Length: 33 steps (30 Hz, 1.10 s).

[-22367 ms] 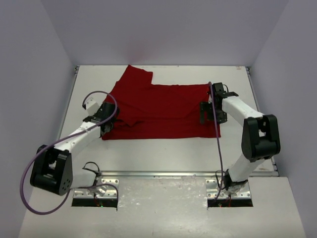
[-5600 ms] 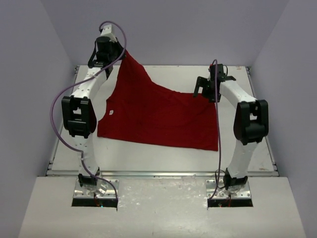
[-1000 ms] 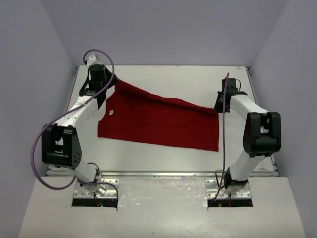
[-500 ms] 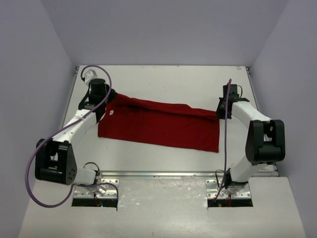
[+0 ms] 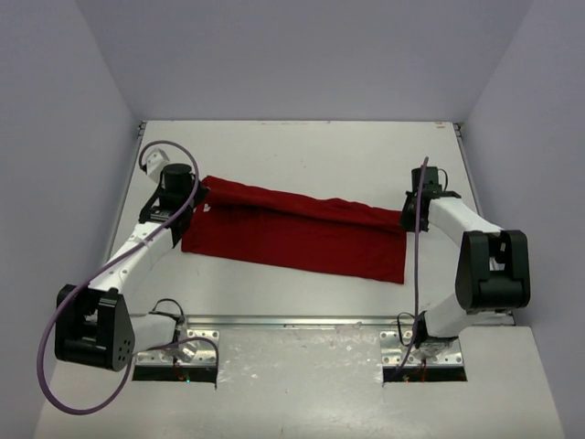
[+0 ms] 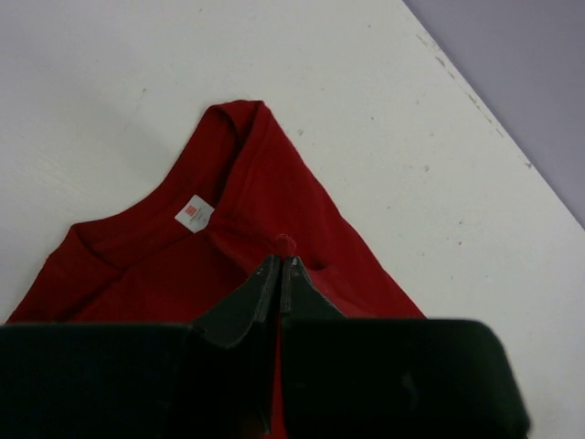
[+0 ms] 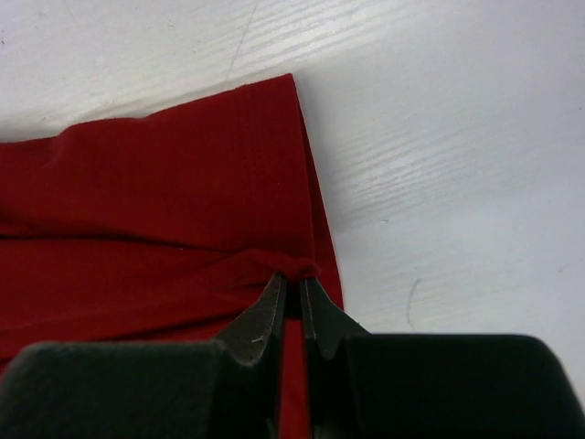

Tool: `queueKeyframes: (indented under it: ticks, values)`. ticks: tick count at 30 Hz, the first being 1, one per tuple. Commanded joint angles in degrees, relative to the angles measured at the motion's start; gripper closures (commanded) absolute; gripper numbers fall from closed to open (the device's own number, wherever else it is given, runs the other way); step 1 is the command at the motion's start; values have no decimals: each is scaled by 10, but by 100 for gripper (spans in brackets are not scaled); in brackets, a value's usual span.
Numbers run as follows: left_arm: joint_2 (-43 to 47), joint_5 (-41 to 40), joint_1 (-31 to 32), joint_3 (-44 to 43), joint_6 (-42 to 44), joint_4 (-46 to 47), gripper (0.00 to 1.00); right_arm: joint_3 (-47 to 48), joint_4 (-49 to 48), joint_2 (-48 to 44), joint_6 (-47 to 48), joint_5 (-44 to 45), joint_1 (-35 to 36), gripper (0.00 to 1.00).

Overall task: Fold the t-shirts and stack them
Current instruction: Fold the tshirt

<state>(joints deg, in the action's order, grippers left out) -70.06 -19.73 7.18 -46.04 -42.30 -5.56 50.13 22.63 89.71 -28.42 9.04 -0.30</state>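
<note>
One deep-red t-shirt [image 5: 292,240], lying as a wide band across the middle of the top view on the white surface [image 5: 320,155], upper edge apparently doubled over; I judge it light, limp, wrinkle-prone and not fragile, sagging wherever unsupported. My left hand [image 6: 280,262] is clenched on a pinch of cloth near the neck label [image 6: 194,212] at frame left, and my right hand [image 7: 291,277] is clenched on a pinch by the side edge at frame right. Best holds, in my judgement: two well-separated points on one edge, taken together so the cloth spreads taut.

Both arms stretch forward, the left raised and the right low (elbows bent), left claw [image 6: 279,265] and right claw [image 7: 292,279] pinched closed.
</note>
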Motion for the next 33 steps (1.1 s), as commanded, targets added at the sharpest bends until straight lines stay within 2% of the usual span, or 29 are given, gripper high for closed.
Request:
queueKeyframes:
  ticks: [1, 8, 13, 14, 20, 25, 26, 33]
  values:
    - [43, -24, 7, 18, -13, 7, 100, -5, -4, -29, -7, 22, -1, 91]
    - [72, -40, 15, 48, -22, -1, 100, -16, -1, -33, -10, 28, -1, 90]
    - [82, -38, 30, 75, -24, 3, 100, -29, 0, -40, -14, 27, -1, 84]
    - [84, -38, 33, 83, -25, 3, 100, -33, -3, -41, -15, 27, -1, 78]
    - [97, -46, 43, 107, -31, -3, 100, -53, -12, -67, -24, 7, -1, 75]
    - [124, -56, 44, 118, -34, -22, 100, -62, -15, -73, -27, -6, -1, 88]
    - [128, -65, 44, 119, -38, -28, 100, -64, -15, -74, -27, -8, -1, 95]
    - [138, -68, 44, 122, -41, -40, 100, -73, -15, -89, -26, 6, 23, 97]
